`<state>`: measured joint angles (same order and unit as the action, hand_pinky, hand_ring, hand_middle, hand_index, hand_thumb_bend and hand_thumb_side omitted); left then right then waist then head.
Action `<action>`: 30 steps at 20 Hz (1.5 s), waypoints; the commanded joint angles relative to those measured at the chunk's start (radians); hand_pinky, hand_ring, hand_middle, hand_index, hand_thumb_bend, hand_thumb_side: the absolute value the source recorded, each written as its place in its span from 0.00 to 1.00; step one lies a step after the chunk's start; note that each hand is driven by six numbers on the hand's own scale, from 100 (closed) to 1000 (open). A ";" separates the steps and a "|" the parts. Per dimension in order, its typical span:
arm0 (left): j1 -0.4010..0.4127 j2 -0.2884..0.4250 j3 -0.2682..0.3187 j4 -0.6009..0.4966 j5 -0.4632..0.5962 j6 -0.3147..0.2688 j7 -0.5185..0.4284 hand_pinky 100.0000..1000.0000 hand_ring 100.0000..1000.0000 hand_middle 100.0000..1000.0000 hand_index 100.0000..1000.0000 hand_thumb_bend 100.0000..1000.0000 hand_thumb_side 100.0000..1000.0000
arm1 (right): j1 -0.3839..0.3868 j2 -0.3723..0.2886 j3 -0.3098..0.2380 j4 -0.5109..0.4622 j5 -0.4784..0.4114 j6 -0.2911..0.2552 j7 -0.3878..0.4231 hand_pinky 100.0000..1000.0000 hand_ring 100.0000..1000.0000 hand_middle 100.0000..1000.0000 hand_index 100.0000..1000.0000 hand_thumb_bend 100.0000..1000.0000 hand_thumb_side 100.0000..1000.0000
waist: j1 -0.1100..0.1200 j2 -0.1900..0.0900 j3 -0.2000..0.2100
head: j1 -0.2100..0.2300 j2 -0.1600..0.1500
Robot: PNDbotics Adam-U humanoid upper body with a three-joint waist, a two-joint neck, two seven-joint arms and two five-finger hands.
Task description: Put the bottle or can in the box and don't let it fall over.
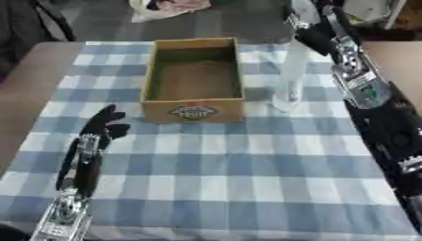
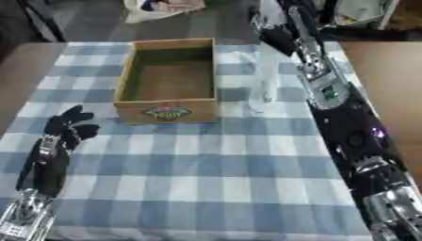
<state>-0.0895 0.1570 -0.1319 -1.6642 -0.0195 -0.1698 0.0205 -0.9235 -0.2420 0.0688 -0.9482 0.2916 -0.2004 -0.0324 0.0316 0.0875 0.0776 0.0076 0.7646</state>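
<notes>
Clear bottle (image 1: 290, 77) stands just right of the box (image 1: 194, 77). Right hand (image 1: 312, 34) curled round its top; left hand (image 1: 105, 123) idle, relaxed. Lift straight, keep vertical over the wall.

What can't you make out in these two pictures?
- Right hand, both views: blurred, so whether its fingers close on the clear bottle is unclear.
- Bottle's cap: hidden by that hand.
- Label on the box: too blurred to read.
</notes>
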 commanded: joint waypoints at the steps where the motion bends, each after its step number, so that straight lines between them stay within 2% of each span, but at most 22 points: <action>1: -0.013 0.001 0.000 -0.017 0.002 -0.001 -0.002 0.75 0.68 0.73 0.91 0.38 0.96 | -0.024 -0.010 -0.002 -0.004 -0.012 -0.002 0.004 0.63 0.85 0.80 0.97 0.16 0.54 | -0.001 -0.009 0.003 | 0.000 0.005; 7: -0.013 0.000 0.001 -0.017 0.002 -0.001 0.000 0.75 0.68 0.73 0.91 0.38 0.96 | -0.022 -0.007 -0.005 0.008 -0.019 0.002 0.007 0.62 0.84 0.79 0.96 0.14 0.54 | 0.002 -0.010 0.003 | 0.002 0.005; 11: -0.013 0.000 0.002 -0.017 0.002 -0.001 0.001 0.75 0.68 0.73 0.91 0.38 0.96 | -0.020 -0.007 -0.007 0.012 -0.033 0.005 0.004 0.60 0.80 0.74 0.90 0.07 0.49 | 0.002 -0.010 0.003 | 0.003 0.005; 15: -0.013 0.000 0.002 -0.017 0.001 -0.001 0.001 0.75 0.68 0.73 0.91 0.38 0.96 | -0.021 -0.007 -0.008 0.009 -0.047 0.003 -0.009 0.57 0.74 0.65 0.78 0.00 0.43 | 0.002 -0.010 0.002 | 0.004 0.005; 21: -0.013 0.000 0.003 -0.017 0.001 0.000 0.003 0.75 0.68 0.73 0.91 0.38 0.96 | -0.021 -0.008 -0.010 0.003 -0.076 -0.003 -0.046 0.52 0.63 0.48 0.61 0.00 0.29 | 0.003 -0.010 0.003 | 0.006 0.005; 22: -0.013 0.000 0.003 -0.017 0.001 0.000 0.003 0.75 0.68 0.73 0.91 0.38 0.96 | -0.021 -0.008 -0.010 0.003 -0.080 -0.003 -0.054 0.49 0.58 0.43 0.54 0.00 0.26 | 0.003 -0.010 0.003 | 0.007 0.005; 25: -0.014 0.000 0.003 -0.017 0.001 0.000 0.003 0.75 0.68 0.73 0.91 0.38 0.96 | -0.020 -0.008 -0.010 0.002 -0.093 -0.003 -0.072 0.46 0.53 0.39 0.48 0.00 0.22 | 0.003 -0.011 0.003 | 0.007 0.005; 26: -0.014 0.000 0.004 -0.017 0.001 0.000 0.003 0.75 0.68 0.73 0.91 0.38 0.96 | -0.020 -0.008 -0.010 0.002 -0.097 -0.003 -0.078 0.44 0.50 0.34 0.43 0.00 0.17 | 0.003 -0.011 0.003 | 0.007 0.005; 30: -0.015 0.001 0.004 -0.018 0.001 0.000 0.004 0.75 0.68 0.73 0.91 0.39 0.96 | -0.020 -0.008 -0.009 0.002 -0.112 0.000 -0.094 0.43 0.46 0.29 0.37 0.00 0.14 | 0.004 -0.011 0.004 | 0.008 0.005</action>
<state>-0.0898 0.1496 -0.1318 -1.6642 -0.0195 -0.1692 0.0220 -0.9232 -0.2406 0.0649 -0.9274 0.1875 -0.2005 -0.1178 0.0347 0.0878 0.0802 0.0121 0.7646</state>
